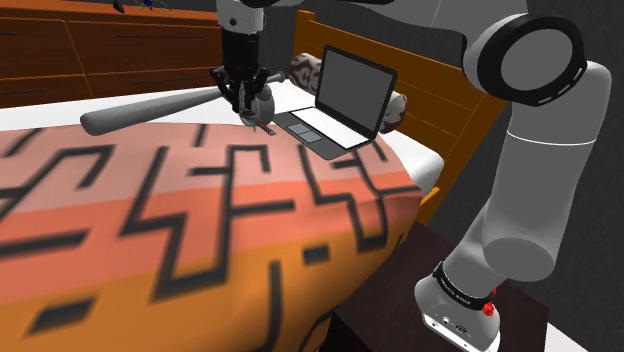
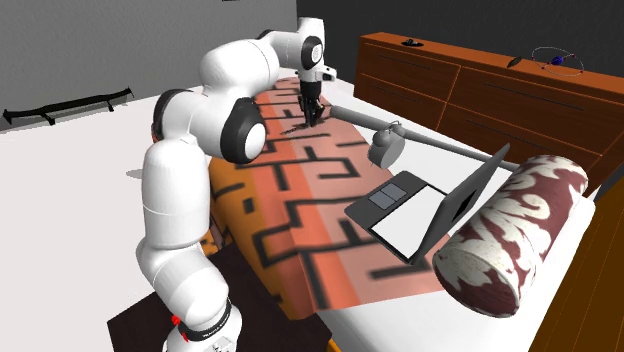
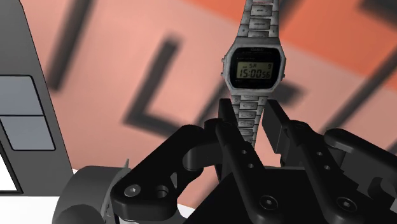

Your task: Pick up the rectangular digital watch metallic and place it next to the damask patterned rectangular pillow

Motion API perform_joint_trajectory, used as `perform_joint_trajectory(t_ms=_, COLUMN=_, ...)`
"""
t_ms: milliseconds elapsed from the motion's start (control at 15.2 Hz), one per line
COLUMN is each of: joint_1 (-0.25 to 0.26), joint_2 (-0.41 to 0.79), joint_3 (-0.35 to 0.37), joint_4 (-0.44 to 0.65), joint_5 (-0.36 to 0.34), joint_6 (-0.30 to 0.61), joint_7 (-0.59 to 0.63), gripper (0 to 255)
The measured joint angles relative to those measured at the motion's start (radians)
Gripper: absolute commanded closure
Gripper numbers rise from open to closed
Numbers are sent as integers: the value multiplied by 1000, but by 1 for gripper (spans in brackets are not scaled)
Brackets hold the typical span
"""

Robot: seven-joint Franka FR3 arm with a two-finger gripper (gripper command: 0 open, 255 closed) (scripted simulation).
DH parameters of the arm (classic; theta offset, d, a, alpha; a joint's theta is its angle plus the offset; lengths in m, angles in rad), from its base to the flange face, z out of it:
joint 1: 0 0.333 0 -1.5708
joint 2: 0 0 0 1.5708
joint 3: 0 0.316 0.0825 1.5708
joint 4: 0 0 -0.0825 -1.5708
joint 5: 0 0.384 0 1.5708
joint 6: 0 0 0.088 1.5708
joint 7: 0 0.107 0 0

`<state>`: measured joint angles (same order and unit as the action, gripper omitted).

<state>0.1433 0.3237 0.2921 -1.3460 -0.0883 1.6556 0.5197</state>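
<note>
1. Beside the laptop (image 1: 340,95), over the orange patterned bedspread (image 1: 200,220), we see the black gripper (image 3: 250,109) closed on the metal strap of the digital watch (image 3: 254,67).
2. We cannot tell whether the watch touches the bedspread.

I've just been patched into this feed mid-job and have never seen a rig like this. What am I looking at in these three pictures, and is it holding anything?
It is a white robot arm with dark joints, standing on a dark box beside a bed. Two pictures come from cameras set around the bed. The third looks along the arm's black two-finger gripper. On the bed lie an orange blanket with black zigzag lines, an open grey laptop, a grey baseball bat and a dark red and white damask pillow. The gripper's fingers clasp the band of a rectangular silver-grey digital watch.
</note>
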Motion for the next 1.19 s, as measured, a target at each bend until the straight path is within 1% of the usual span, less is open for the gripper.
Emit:
perform_joint_trajectory(t_ms=330, joint_1=8, joint_2=20, joint_3=1, joint_4=98, joint_5=-5, joint_6=-78, joint_7=0, gripper=255)
perform_joint_trajectory(t_ms=396, joint_1=9, joint_2=21, joint_3=1, joint_4=112, joint_5=-6, joint_6=-92, joint_7=0, gripper=255)
perform_joint_trajectory(t_ms=462, joint_1=1, joint_2=8, joint_3=-1, joint_4=99, joint_5=-2, joint_6=-91, joint_7=-8, gripper=255)
perform_joint_trajectory(t_ms=726, joint_1=-66, joint_2=-110, joint_3=-21, joint_4=-60, joint_5=35, joint_6=-45, joint_7=-83, gripper=255)
perform_joint_trajectory(t_ms=990, joint_1=-123, joint_2=-194, joint_3=-52, joint_4=-166, joint_5=60, joint_6=-19, joint_7=-167, gripper=255)
perform_joint_trajectory(t_ms=1188, joint_1=-167, joint_2=-279, joint_3=-84, joint_4=-272, joint_5=82, joint_6=4, joint_7=-242, gripper=255)
